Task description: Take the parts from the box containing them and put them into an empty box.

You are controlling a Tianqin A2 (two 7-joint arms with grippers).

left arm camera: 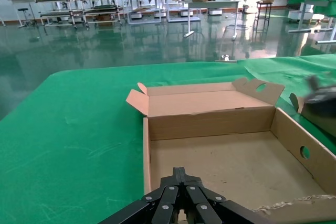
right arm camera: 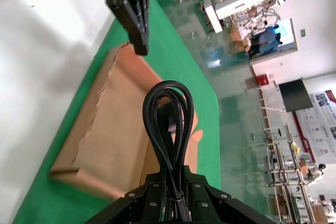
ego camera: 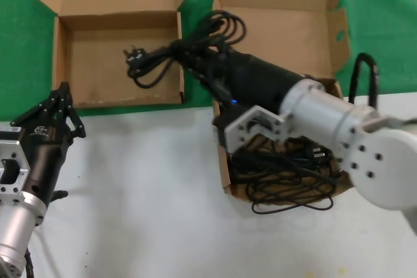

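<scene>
The right gripper point(ego camera: 195, 60) is clamped shut on a bundled power cord point(ego camera: 171, 53), the loops of the cord point(right arm camera: 169, 116) standing out past its fingertips in the right wrist view. It holds this cord in the air over the near right edge of the empty box point(ego camera: 117, 99), with the plug end point(ego camera: 133, 56) hanging over that box's bare floor. Beside the empty box, on its right, sits the box containing them point(ego camera: 225, 170), where more black cords point(ego camera: 287, 174) lie tangled under the right arm; its tall lid with an oval cutout stands open behind. The left gripper point(ego camera: 62, 112) waits in front of the empty box, near its left corner, over the white table point(ego camera: 150, 193), fingers drawn together with nothing between them; its wrist view looks into the empty box point(left arm camera: 210, 124)
</scene>
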